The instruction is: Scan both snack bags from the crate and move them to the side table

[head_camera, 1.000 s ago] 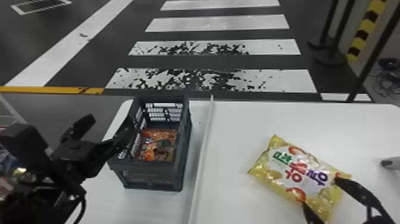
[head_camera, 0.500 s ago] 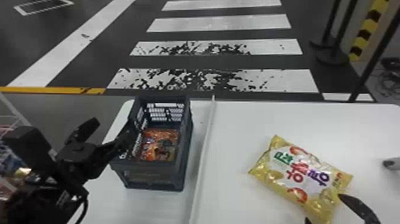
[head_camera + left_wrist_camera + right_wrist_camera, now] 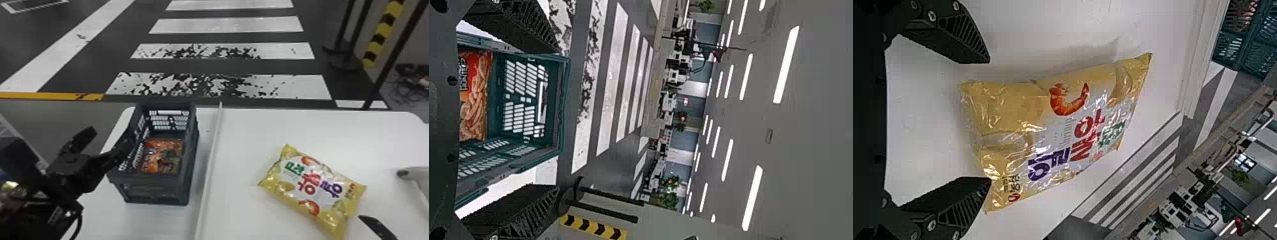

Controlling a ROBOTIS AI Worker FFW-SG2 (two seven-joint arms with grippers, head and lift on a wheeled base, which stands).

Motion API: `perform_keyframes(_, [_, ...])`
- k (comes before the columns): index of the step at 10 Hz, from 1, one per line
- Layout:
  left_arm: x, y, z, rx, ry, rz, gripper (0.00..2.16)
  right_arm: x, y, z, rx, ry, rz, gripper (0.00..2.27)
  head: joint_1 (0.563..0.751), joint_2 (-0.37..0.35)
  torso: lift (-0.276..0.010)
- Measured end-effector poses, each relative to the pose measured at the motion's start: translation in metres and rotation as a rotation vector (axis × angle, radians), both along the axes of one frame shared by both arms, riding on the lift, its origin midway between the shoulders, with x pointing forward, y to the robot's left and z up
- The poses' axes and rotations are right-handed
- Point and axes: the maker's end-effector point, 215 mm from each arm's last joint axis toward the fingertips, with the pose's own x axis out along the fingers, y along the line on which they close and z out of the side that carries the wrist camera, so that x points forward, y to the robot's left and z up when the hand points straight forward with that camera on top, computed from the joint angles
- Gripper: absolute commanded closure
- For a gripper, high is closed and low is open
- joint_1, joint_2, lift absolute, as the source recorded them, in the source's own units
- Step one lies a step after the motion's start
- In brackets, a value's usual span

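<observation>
Head view: the left gripper (image 3: 111, 135) is at the crate (image 3: 153, 188), its fingers spread wide, one of them reaching over the crate's near side wall; the open crate stands just to the right of that hand; inside it, on the bottom, lies the orange snack bag (image 3: 162, 156), right of the fingers and apart from them. In the left wrist view the same wide gap shows, holding nothing, with the crate and the orange bag's printed face ahead of the hand.

The right gripper (image 3: 376, 226) is at the near right, one dark finger showing in the head view; the yellow snack bag (image 3: 312, 188) lies flat on the white table (image 3: 249, 137), ahead of that finger and to its left; the right wrist view shows both fingers wide apart, the bag just in front of them; whether a fingertip touches its edge I cannot tell. A pale strip (image 3: 209, 172) runs between the crate and the yellow bag; a pale grey thing (image 3: 415, 178) is farther right, beyond the right hand.
</observation>
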Motion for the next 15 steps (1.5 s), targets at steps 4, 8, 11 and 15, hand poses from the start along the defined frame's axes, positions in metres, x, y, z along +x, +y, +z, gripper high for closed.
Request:
perform_keyframes(4, [0.000,-0.001,-0.001,-0.021,-0.005,-0.015,0.02,-0.001,0.001,0.001,-0.029,-0.011,0.002,0.31,0.695,0.097,-0.095])
perform_keyframes(8, [0.000,-0.002,-0.009,-0.033,0.006,-0.028,0.02,0.008,0.020,-0.004,-0.054,-0.023,0.031,0.30,0.695,0.121,-0.095])
perform_keyframes(11, [0.000,0.000,-0.008,-0.031,0.004,-0.029,0.02,0.024,0.021,-0.019,-0.088,-0.013,0.036,0.68,0.695,0.127,-0.095])
perform_keyframes(15, [0.000,0.006,-0.009,-0.033,0.005,-0.022,0.02,0.027,0.009,-0.025,-0.124,0.011,0.054,2.24,0.695,0.110,-0.095])
